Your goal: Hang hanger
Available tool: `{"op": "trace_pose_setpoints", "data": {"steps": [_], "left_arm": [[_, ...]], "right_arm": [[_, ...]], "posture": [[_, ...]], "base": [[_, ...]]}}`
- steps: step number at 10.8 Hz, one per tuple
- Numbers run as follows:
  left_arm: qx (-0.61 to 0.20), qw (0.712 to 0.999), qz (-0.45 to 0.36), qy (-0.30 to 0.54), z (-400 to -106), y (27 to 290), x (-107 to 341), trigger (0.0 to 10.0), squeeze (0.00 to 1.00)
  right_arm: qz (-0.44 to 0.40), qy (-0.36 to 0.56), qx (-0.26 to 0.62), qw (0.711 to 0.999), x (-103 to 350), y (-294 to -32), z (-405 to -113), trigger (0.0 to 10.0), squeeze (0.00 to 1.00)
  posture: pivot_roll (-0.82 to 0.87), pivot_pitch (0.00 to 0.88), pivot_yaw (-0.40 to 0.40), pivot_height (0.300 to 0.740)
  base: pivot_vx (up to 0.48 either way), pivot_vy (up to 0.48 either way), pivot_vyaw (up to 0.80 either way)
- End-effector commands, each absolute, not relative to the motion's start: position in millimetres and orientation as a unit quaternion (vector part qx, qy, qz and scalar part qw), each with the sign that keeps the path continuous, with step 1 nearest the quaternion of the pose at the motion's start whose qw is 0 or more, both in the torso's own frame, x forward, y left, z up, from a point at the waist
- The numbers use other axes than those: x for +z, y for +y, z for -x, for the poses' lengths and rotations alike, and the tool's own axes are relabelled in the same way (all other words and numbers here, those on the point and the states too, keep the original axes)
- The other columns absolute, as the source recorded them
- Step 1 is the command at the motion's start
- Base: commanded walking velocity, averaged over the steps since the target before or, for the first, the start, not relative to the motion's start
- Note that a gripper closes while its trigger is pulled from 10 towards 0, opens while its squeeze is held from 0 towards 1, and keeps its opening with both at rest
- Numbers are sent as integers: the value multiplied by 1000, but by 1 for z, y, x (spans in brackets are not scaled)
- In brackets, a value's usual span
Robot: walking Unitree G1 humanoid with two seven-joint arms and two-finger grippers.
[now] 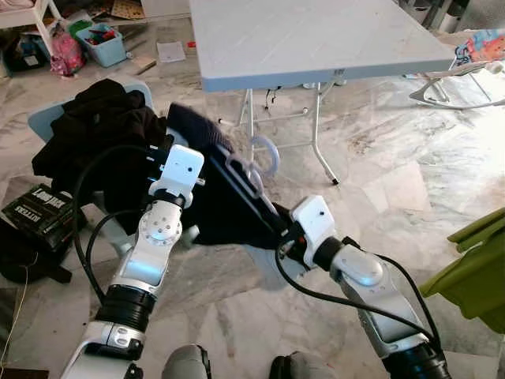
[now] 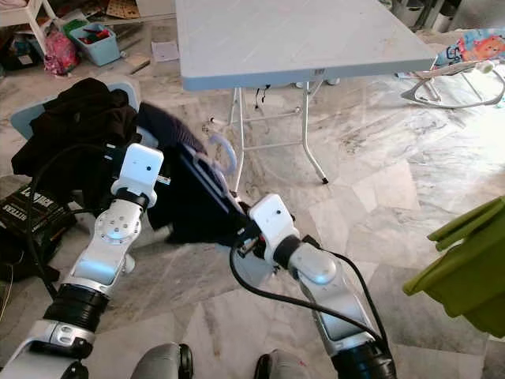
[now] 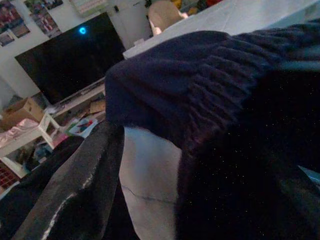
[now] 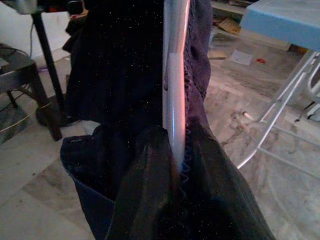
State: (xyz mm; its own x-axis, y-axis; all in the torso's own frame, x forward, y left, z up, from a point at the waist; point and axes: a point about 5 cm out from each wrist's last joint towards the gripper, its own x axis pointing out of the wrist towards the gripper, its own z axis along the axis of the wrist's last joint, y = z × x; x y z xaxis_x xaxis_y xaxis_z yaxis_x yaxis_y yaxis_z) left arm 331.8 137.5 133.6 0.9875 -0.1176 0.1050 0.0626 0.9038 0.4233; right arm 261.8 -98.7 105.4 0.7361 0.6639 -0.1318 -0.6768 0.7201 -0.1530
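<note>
Left eye view, contents listed. Pale lavender plastic hanger (image 1: 254,170) carrying a dark navy knit garment (image 1: 213,197), held between both arms at centre frame, hook at about 1 o'clock from the garment. Right gripper (image 4: 172,165): two black fingers clamped on the hanger's arm through the cloth, as the right wrist view shows. Left gripper (image 1: 162,162): at the garment's ribbed edge, at 9 o'clock of the hanger; whether its fingers grip cannot be told. Light blue chair (image 1: 47,118) at 10 o'clock, heaped with black clothes (image 1: 99,130). Small blue plastic bin (image 1: 102,43) at 11 o'clock, holding mixed coloured items too small to identify. Lime green cloth at 3 o'clock, hanging in folds. Grey folding table (image 1: 316,39) at 12 o'clock. Marble tile floor (image 1: 394,174).
</note>
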Motion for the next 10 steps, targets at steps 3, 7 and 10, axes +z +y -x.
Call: {"op": "trace_pose_setpoints", "data": {"steps": [3, 7, 10], "left_arm": [[-25, 972, -225, -60, -334, 150, 135, 0, 0], [-32, 973, -218, -65, -334, 148, 136, 0, 0], [-21, 972, -226, -62, -335, 155, 136, 0, 0]], "right_arm": [[105, 15, 356, 928, 113, -103, -264, 10000, 0], [117, 20, 347, 930, 111, -106, -266, 10000, 0], [134, 23, 342, 930, 109, -115, -267, 10000, 0]], "posture": [[-44, 96, -18, 740], [-44, 100, -18, 740], [-45, 103, -18, 740]], "base": [[0, 0, 0], [0, 0, 0], [0, 0, 0]]}}
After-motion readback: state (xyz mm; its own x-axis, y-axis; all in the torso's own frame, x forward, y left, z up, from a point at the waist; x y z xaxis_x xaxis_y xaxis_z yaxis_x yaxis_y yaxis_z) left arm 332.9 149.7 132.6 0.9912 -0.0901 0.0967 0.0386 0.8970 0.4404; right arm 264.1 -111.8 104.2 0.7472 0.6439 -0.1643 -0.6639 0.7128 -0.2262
